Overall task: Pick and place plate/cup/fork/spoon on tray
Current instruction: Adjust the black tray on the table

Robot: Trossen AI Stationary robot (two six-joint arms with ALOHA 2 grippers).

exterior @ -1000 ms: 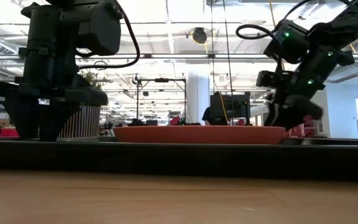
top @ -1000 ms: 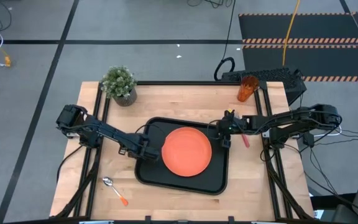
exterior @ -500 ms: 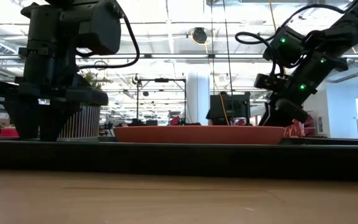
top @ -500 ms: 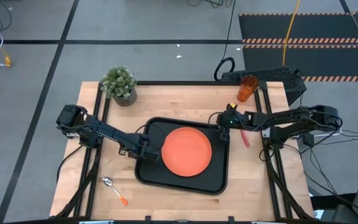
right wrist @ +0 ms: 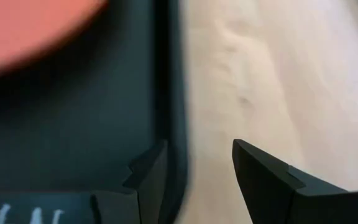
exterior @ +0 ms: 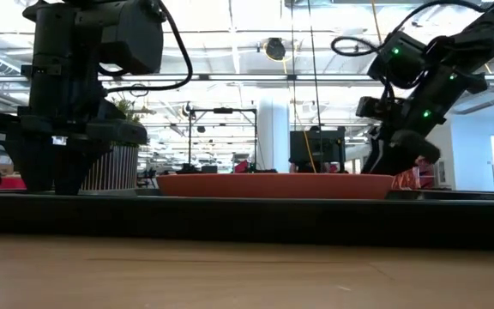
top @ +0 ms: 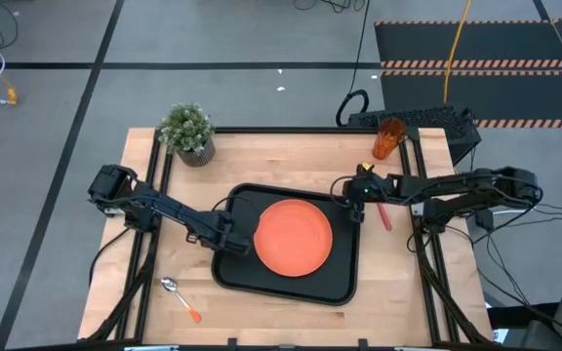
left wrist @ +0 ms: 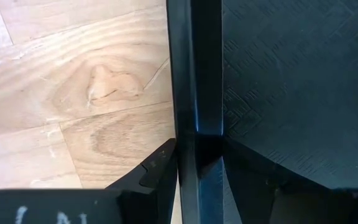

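The right gripper (top: pixel 356 191) has drifted back from the tray (top: pixel 344 283), fingers spread, empty. The left gripper (top: pixel 224 237) clamps the tray's left rim. The plate (top: pixel 292 237) lies in the tray. The fork (top: pixel 384 214), beside the tray, looks light, stiff; grasp its handle.

The table (top: pixel 291 161) is seen whole from straight above in the high view, while the low view is set at tabletop height, facing level across the tray (exterior: pixel 247 219) into the room. Each wrist view is held close over the tray's rim (left wrist: pixel 194 74) (right wrist: pixel 173 93) — the part shared by all four.
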